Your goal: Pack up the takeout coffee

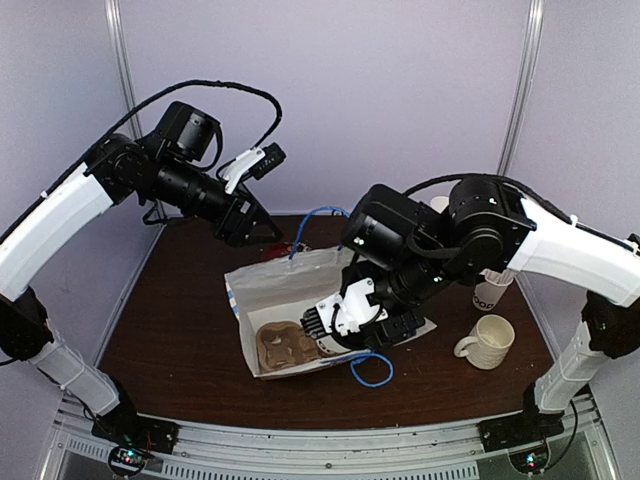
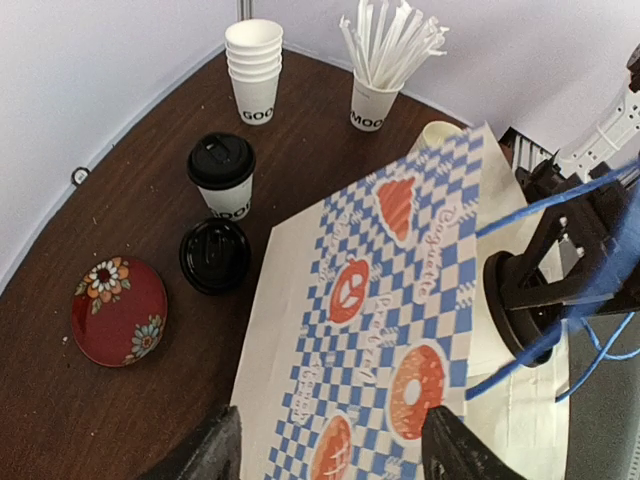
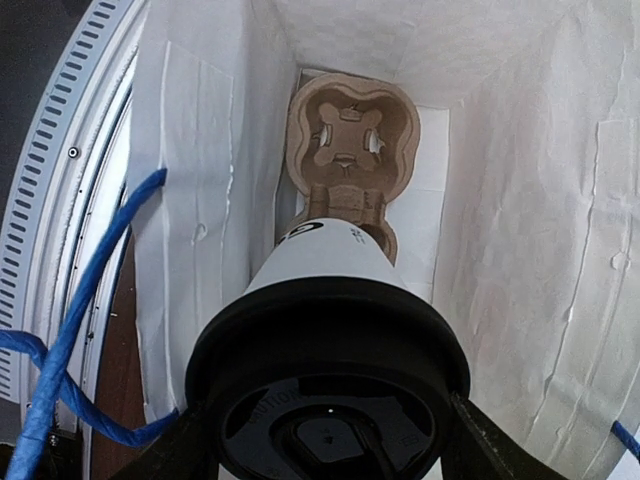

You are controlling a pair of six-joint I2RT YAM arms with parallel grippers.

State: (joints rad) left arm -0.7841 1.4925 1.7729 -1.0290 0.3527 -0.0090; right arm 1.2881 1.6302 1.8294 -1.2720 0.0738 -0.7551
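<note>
A white paper cup [image 3: 325, 255] with a black dome lid [image 3: 330, 380] hangs inside the open white paper bag [image 3: 530, 200]. My right gripper [image 3: 330, 450] is shut on its lid. The cup's base is above the near pocket of the brown pulp carrier [image 3: 350, 130], which lies on the bag's floor; its far pocket is empty. From above, the right gripper [image 1: 345, 320] reaches into the bag [image 1: 260, 285] beside the carrier [image 1: 285, 345]. A second lidded cup [image 2: 222, 175] stands on the table. My left gripper [image 2: 335, 455] is open above the bag's checkered side [image 2: 380, 300].
A loose black lid [image 2: 214, 255], a red floral plate [image 2: 120, 310], a stack of lidless cups [image 2: 255, 70] and a cup of stirrers [image 2: 380, 70] stand on the table behind the bag. A cream mug [image 1: 487, 340] sits at the right. Blue bag handles [image 1: 372, 370] hang loose.
</note>
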